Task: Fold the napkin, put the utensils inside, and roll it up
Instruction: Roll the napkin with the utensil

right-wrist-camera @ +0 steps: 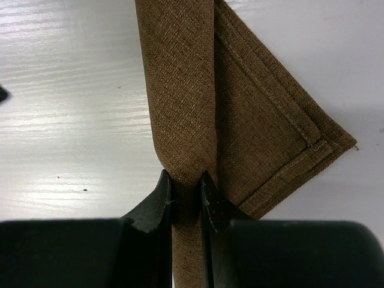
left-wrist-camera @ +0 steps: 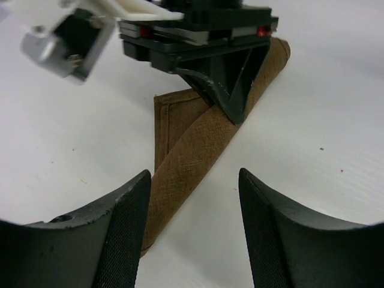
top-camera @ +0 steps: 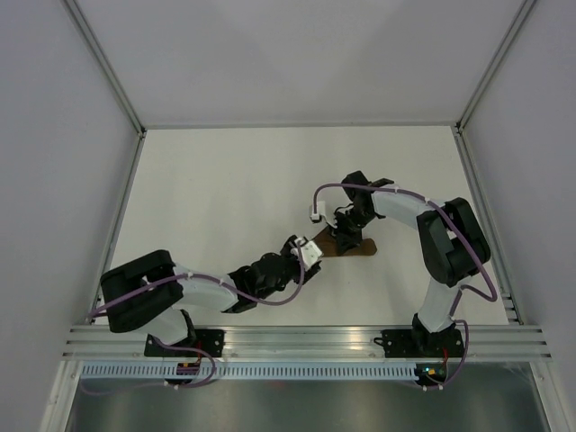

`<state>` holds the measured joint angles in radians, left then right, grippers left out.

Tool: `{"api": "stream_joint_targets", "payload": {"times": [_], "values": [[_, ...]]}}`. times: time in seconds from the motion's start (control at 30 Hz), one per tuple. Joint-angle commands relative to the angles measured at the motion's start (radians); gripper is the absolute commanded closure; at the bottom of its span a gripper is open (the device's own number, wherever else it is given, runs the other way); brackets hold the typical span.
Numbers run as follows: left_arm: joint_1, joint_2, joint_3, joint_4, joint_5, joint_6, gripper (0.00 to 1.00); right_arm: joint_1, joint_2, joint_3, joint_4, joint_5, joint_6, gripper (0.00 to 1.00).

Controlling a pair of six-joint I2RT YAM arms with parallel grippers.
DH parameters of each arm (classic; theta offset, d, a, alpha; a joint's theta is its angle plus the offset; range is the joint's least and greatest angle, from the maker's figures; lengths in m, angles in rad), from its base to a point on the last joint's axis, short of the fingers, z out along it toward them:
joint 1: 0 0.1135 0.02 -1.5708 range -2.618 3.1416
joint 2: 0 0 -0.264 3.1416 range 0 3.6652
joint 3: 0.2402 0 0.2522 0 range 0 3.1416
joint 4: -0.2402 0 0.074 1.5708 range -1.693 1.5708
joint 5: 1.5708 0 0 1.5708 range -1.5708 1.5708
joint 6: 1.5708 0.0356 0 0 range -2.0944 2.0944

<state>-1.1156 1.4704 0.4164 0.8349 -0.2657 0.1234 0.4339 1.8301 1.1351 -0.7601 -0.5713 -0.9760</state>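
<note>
The napkin (top-camera: 356,248) is a brown cloth rolled into a tight tube (left-wrist-camera: 198,150), with one loose triangular flap (right-wrist-camera: 282,138) lying flat on the table beside it. My right gripper (right-wrist-camera: 186,177) is shut on the roll and pinches it across its width; in the left wrist view that gripper (left-wrist-camera: 231,102) comes down onto the tube from above. My left gripper (left-wrist-camera: 195,173) is open at the roll's near end. The tube's tip lies just inside its left finger (left-wrist-camera: 129,216), and the right finger stands apart. The utensils are hidden.
The white table (top-camera: 225,198) is bounded by grey walls and metal frame rails (top-camera: 297,337) at the near edge. Both arms meet at the table's middle right, with a purple cable (top-camera: 360,187) looping over the right arm.
</note>
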Motion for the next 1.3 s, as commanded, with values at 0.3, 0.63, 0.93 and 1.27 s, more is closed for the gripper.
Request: {"api": "stream_joint_targets", "payload": {"times": [0.3,0.63,0.93,1.27], "values": [[-0.072,0.32,0.195,0.072,-0.064,0.511,0.28,0.006,0.189,-0.012,-0.099,0.057,-0.027,0.97],[-0.03,0.41,0.28,-0.086,0.003,0.521,0.33,0.002,0.201,-0.009,-0.105,0.06,-0.03,0.97],[-0.007,0.449,0.358,-0.313,0.077,0.446,0.74,0.0,0.205,-0.011,-0.104,0.054,-0.032,0.97],[0.034,0.429,0.433,-0.538,0.239,0.288,0.98,-0.007,0.118,-0.02,-0.084,0.027,0.026,0.48]]}}
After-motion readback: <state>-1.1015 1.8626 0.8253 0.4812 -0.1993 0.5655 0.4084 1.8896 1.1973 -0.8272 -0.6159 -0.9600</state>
